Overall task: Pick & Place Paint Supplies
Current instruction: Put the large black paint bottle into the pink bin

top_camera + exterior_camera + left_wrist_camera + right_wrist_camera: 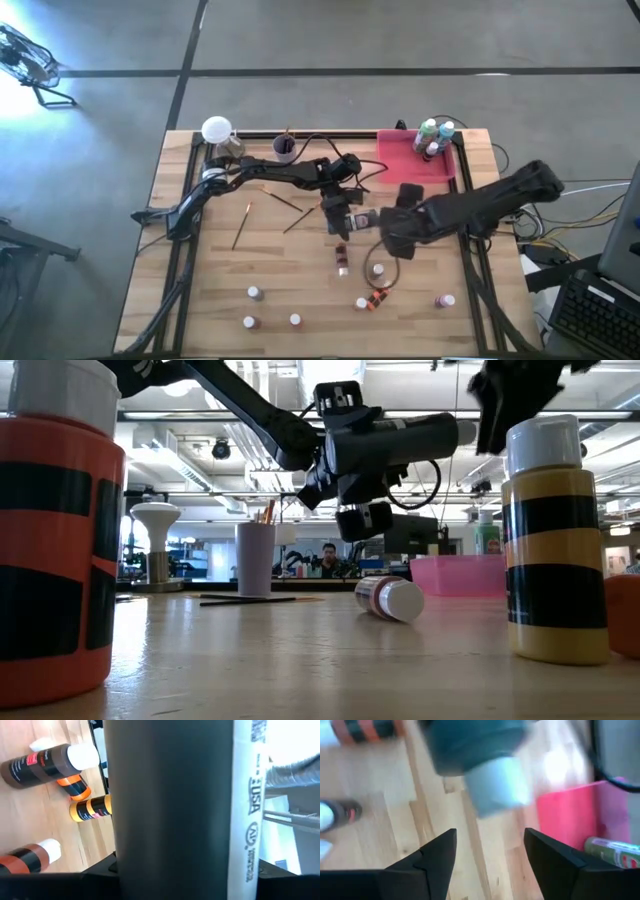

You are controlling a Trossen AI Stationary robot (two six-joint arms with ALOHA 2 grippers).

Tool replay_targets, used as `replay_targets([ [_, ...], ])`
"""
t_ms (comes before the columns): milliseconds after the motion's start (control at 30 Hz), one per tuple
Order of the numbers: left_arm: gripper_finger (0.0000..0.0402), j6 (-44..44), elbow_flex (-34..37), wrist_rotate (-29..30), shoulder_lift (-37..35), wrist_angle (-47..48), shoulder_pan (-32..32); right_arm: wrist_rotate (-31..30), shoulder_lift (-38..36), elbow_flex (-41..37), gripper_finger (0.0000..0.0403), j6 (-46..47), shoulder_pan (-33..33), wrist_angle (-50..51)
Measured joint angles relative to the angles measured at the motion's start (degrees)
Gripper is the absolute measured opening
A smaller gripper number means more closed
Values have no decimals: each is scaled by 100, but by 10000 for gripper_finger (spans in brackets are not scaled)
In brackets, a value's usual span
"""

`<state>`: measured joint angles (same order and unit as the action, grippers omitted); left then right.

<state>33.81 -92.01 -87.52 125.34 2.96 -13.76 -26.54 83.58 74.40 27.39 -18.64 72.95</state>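
Two arms, high: crowded mid-table; my left gripper [341, 218] holds a paint bottle; bottles [343, 252] toward near edge, more in tray [400, 165], far-right corner.
Right wrist: my right gripper [490, 840] gapes, empty.
Risk: arms clash, toppling bottles.

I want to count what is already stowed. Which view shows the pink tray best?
The high view: the pink tray shows whole from above, with bottles grouped in its far right corner. The low view shows only its side wall and a green bottle sticking up above it. The right wrist view catches part of it, blurred. The left wrist view misses it.
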Motion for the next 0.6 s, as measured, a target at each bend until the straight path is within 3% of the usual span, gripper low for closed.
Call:
replay_targets([
  [133,196,-579,-11,300,2,6,-2,-791,-581,-90,217,780,-378,-24],
  [233,196,-1180,-24,875,4,-96,-1,-1561,-1039,-290,215,1575,-740,-56],
  [467,195,-2279,-28,2969,7,-663,15,-3347,-2028,-1198,226,3245,-1476,-566],
  [600,195,-2778,-33,4262,7,-905,105,-3545,-2444,-1710,234,3097,-1564,-1341],
])
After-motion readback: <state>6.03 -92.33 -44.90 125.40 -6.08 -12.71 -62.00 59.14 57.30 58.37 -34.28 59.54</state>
